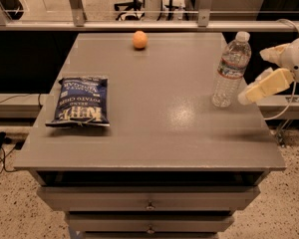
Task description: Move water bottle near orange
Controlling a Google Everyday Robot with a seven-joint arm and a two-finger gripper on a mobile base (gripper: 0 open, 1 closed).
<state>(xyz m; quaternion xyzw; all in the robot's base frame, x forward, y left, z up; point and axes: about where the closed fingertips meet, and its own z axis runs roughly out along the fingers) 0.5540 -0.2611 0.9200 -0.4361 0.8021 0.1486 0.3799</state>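
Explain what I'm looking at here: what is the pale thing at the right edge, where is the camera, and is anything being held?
There is only one camera view. It looks down at a grey table from its front side, and where the camera is mounted is not known. The pale thing is the robot's gripper, the end of its single arm. Its two fingers stand apart and hold nothing. It sits close beside the water bottle, which stands upright near the table's right edge. The orange lies at the far edge, well apart from the bottle. A blue bag of potato chips lies flat on the left.
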